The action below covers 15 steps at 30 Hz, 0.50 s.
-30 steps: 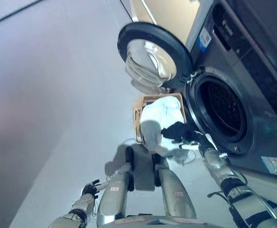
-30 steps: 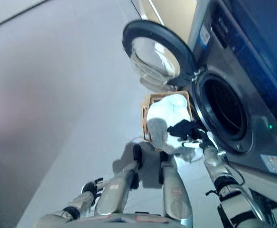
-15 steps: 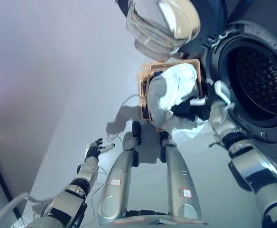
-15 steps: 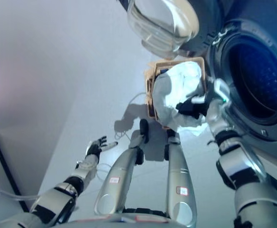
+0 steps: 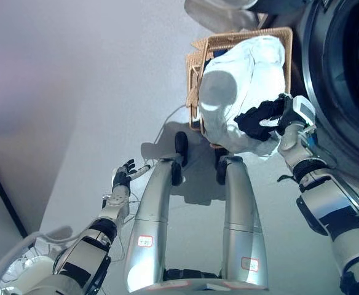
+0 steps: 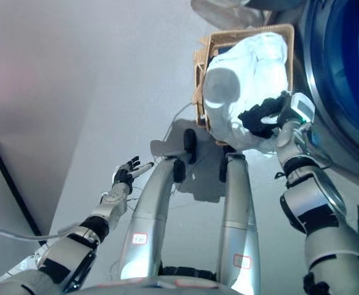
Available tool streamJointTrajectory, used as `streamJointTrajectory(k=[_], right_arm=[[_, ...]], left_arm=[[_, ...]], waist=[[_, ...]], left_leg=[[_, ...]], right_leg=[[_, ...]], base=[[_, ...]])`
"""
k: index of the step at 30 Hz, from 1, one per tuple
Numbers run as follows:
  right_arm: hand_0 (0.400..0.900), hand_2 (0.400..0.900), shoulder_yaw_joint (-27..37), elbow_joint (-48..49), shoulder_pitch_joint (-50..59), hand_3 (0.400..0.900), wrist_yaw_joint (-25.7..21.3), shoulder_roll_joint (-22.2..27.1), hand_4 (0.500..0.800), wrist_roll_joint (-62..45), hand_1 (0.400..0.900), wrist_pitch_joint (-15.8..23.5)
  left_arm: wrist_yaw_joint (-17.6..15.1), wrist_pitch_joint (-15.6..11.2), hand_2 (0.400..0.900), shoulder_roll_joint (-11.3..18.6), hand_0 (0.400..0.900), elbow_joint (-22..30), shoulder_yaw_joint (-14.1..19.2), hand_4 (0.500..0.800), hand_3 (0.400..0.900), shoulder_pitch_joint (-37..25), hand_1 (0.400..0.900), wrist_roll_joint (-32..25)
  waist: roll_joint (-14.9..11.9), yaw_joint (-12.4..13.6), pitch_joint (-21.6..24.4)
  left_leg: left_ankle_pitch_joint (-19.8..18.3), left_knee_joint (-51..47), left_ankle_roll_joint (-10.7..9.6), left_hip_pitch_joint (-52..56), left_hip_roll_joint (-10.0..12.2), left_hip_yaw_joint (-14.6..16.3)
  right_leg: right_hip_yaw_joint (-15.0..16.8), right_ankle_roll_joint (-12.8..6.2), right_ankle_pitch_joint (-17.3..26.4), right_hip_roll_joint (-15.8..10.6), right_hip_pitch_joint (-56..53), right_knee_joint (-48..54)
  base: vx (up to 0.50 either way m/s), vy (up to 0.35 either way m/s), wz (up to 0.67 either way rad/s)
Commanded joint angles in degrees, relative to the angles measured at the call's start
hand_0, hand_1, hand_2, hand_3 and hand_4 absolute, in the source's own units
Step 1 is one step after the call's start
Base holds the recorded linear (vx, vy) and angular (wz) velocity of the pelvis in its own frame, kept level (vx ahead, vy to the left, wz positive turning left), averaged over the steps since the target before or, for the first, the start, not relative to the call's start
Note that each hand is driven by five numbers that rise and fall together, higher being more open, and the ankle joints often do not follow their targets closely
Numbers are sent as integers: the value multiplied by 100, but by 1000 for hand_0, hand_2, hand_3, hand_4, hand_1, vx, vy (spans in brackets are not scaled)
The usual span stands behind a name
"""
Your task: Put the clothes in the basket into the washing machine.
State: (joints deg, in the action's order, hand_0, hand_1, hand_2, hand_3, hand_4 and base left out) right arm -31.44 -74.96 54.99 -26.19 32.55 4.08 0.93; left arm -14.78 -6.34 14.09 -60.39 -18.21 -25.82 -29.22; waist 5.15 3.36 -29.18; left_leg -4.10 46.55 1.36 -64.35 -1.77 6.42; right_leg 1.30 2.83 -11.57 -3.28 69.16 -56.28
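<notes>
- The clothes, a heap of white and pale blue cloth, are lying in the basket and are rising above its rim; one fold is hanging over the near edge toward the robot.
- The basket is woven and light brown, and it is standing on the pale floor, just beside the washing machine.
- The washing machine is filling the right side of both views; its round dark opening is showing at the upper right, and the basket is sitting in front of this opening and a little to its left.
- A part of the machine's open door is showing at the top edge, above the basket.
- The right hand is resting on the near part of the heap, with its dark fingers curling into a black cloth and grasping it.
- The cloth under this hand is bunching up, and the lower edge of the heap is touching the floor side of the basket.
- The left hand is hanging low at the left, well apart from the basket, with its fingers spread and relaxed and holding nothing.
</notes>
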Motion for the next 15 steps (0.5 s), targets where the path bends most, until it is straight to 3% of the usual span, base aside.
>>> streamJointTrajectory(k=[1, 3, 4, 5, 15], right_arm=[[900, 900, -149, -108, -392, 900, 225, 27, 800, 216, 900, -223], [900, 900, -258, -158, -409, 900, 408, -5, 800, 285, 900, -255], [435, 435, -284, -129, -430, 435, 426, -13, 521, 304, 435, -255], [400, 400, -282, -83, -454, 400, 429, -11, 500, 313, 400, -251], [400, 400, -143, 101, -535, 400, 87, 24, 500, 287, 400, -218]], left_arm=[[-192, -46, 900, 75, 900, -40, 193, 800, 900, 376, 900, -127], [-164, -33, 900, 91, 900, -74, 186, 800, 900, 328, 900, -135], [-156, -25, 900, 100, 900, -90, 192, 800, 900, 305, 900, -144], [-154, -20, 900, 101, 900, -105, 206, 800, 900, 302, 900, -144], [-236, -32, 900, 81, 900, -162, 199, 800, 900, 345, 900, -54]], waist=[[268, 25, 201], [259, 48, 249], [244, 40, 266], [229, 41, 280], [68, 21, 423]], left_leg=[[-210, -48, -95, -192, -63, 267], [-203, -19, -99, -267, -74, 246], [-198, -1, -100, -300, -83, 234], [-187, -10, -101, -316, -84, 246], [-120, -148, -125, -268, -76, 202]], right_leg=[[72, -255, 88, 239, 180, 85], [49, -256, 86, 227, 264, 53], [35, -260, 88, 227, 298, 27], [22, -263, 97, 216, 321, 21], [-3, -280, 193, 243, 267, 160]], base=[[-27, -13, 6], [-19, -19, 8], [-19, -20, 7], [-19, -15, 5], [-3, -2, -1]])
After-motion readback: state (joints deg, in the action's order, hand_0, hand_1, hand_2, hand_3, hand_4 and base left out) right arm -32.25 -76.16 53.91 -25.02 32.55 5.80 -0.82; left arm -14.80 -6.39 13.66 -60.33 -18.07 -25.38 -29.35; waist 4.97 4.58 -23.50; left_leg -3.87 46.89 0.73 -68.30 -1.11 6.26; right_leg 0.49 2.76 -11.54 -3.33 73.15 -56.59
